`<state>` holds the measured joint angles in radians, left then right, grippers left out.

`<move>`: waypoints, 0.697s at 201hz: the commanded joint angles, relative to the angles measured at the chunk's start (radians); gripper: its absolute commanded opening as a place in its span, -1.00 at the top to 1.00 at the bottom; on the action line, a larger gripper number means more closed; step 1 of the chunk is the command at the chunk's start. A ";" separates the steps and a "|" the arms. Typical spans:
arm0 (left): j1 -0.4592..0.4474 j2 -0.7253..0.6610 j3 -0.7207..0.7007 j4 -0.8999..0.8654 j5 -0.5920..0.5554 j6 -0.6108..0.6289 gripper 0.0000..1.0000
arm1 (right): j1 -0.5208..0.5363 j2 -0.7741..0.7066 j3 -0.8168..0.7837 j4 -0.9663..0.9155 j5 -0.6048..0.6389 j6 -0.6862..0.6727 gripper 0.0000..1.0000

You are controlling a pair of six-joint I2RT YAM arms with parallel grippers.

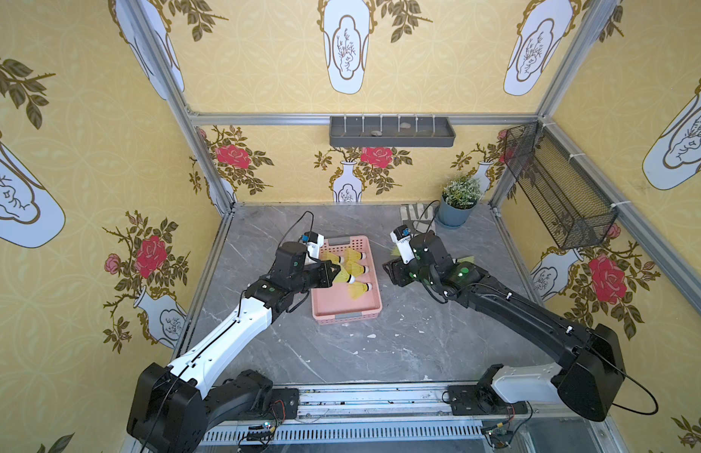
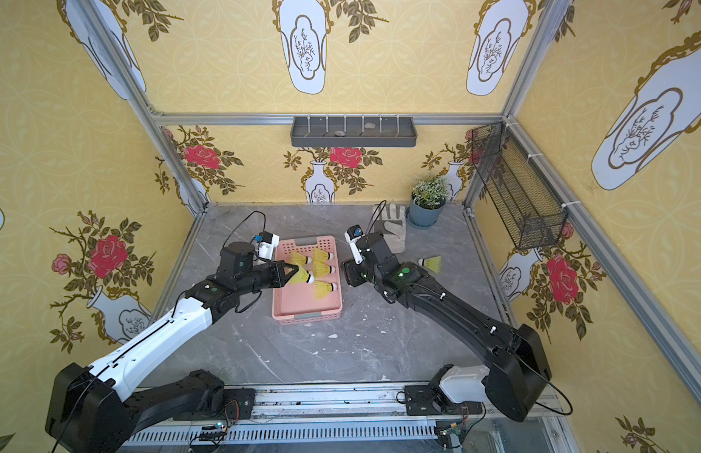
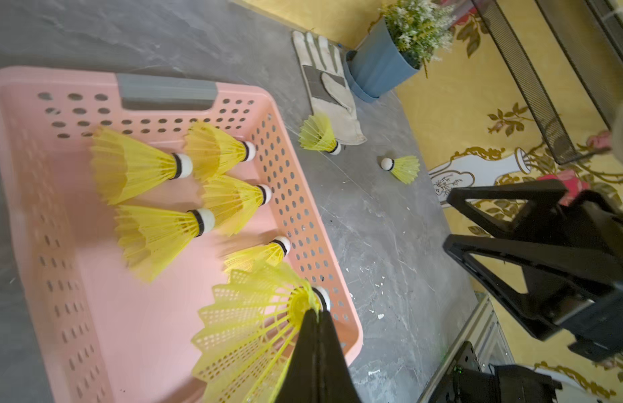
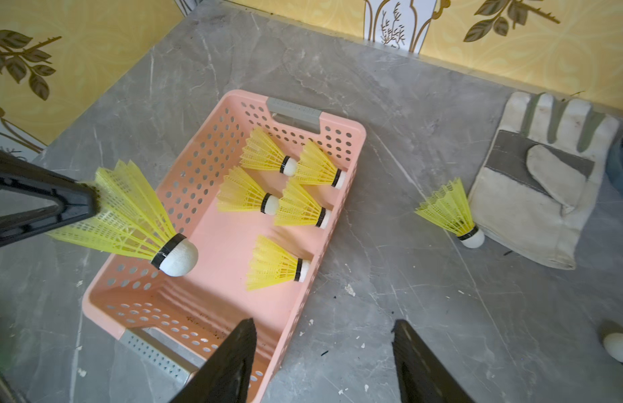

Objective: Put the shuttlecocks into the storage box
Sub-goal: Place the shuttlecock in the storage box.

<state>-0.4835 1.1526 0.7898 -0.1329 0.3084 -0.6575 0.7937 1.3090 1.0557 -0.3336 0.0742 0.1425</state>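
Shuttlecock (image 4: pixel 135 223) clamped by its yellow skirt in my left gripper (image 4: pixel 90 202), white tip hanging over the pink storage box (image 2: pixel 298 300). My right gripper (image 4: pixel 324 326) hovers just beside the box's right side, jaws apart and empty. Five shuttlecocks (image 4: pixel 275 265) lie inside the box. Farther right on the grey table (image 2: pixel 341 353), a loose shuttlecock (image 4: pixel 449 209) lies just beside a work glove (image 4: pixel 533 195), and another shuttlecock (image 2: pixel 431 262) lies apart from it. A potted plant (image 2: pixel 427 200) stands at the back.
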 commanded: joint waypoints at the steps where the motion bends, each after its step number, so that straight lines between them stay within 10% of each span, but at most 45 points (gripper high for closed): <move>1: -0.006 -0.009 -0.034 0.051 -0.100 -0.108 1.00 | -0.001 -0.016 -0.015 0.058 0.086 0.037 -0.28; 140: -0.073 0.090 -0.112 0.095 -0.231 -0.243 1.00 | -0.010 -0.068 -0.090 0.102 0.128 0.085 -0.28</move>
<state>-0.5533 1.2198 0.6846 -0.0795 0.1055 -0.8764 0.7845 1.2507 0.9741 -0.2817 0.1890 0.2085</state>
